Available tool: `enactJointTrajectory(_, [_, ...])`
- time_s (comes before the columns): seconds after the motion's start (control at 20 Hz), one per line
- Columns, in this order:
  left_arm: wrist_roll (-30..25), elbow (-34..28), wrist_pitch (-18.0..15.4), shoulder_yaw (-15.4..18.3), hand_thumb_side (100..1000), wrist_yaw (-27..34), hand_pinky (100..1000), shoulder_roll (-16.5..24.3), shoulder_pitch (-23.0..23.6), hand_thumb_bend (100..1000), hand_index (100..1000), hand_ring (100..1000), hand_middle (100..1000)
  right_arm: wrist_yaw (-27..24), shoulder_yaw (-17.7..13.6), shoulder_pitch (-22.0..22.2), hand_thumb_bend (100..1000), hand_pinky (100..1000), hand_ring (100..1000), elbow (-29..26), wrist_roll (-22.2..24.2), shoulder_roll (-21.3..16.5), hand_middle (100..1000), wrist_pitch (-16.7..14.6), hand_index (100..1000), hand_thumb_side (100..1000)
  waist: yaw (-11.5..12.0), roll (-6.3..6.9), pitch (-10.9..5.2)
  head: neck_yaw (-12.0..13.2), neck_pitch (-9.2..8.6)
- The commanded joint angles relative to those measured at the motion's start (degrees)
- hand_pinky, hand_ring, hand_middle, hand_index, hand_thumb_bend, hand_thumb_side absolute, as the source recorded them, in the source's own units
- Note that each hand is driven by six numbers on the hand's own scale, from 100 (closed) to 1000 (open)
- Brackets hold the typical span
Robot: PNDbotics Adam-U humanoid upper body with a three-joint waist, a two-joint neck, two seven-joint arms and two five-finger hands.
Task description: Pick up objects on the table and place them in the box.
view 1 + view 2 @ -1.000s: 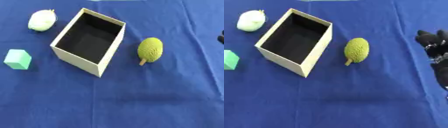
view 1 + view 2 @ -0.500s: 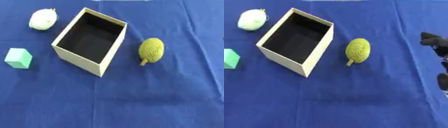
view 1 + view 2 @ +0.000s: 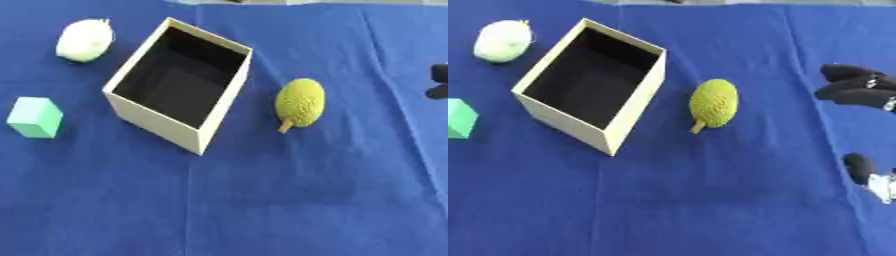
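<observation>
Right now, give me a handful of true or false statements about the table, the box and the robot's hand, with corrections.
1. The box is empty. True.
2. The bumpy green fruit lies inside the box. False: it lies on the blue cloth, right of the box.
3. The green cube sits left of the box. True.
4. The right hand holds the fruit. False: it is apart from the fruit, near the right edge, holding nothing.
5. The pale round object sits at the near edge. False: it sits far left, beside the box.
</observation>
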Motion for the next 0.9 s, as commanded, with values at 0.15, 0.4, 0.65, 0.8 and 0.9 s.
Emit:
enactJointTrajectory(0.15, [-0.2, -1.1, 0.0, -0.1, 567, 0.0, 798, 1.2, -0.6, 100, 885, 794, 735, 7.5, 2.2, -2.6, 100, 927, 1000, -0.9, -4.3, -5.1, 844, 4.5, 934, 272, 0.2, -0.08, -1.44, -0.8, -0.45])
enactJointTrajectory(0.4, [-0.4, -1.1, 0.1, -0.3, 567, 0.2, 797, 1.2, -0.6, 100, 885, 794, 735, 10.5, 4.2, -5.0, 100, 929, 1000, -0.9, -5.7, -6.2, 847, 8.0, 935, 260, 0.6, -0.22, -1.44, -1.3, -0.32])
enactJointTrajectory(0.65, [-0.6, -1.1, 0.2, -0.5, 567, 0.4, 798, 1.0, -0.7, 100, 885, 794, 735, 10.0, 5.5, -7.7, 100, 936, 1000, -0.9, -4.4, -7.1, 852, 10.6, 937, 245, 0.8, -0.38, -1.50, -1.8, -0.28])
enactJointTrajectory(0.8, [-0.8, -1.1, 0.2, -0.6, 567, 0.6, 798, 0.8, -0.9, 100, 884, 794, 735, 9.5, 6.7, -9.8, 100, 941, 1000, -0.9, -2.4, -7.6, 856, 12.3, 940, 230, 1.2, -0.39, -1.53, -2.3, -0.30])
enactJointTrajectory(0.9, [-1.0, -1.1, 0.1, -0.8, 567, 0.7, 798, 0.7, -1.0, 100, 884, 794, 735, 9.1, 7.5, -11.3, 100, 945, 1000, -0.9, -0.8, -7.8, 858, 13.5, 942, 222, 1.4, -0.43, -1.55, -2.7, -0.34])
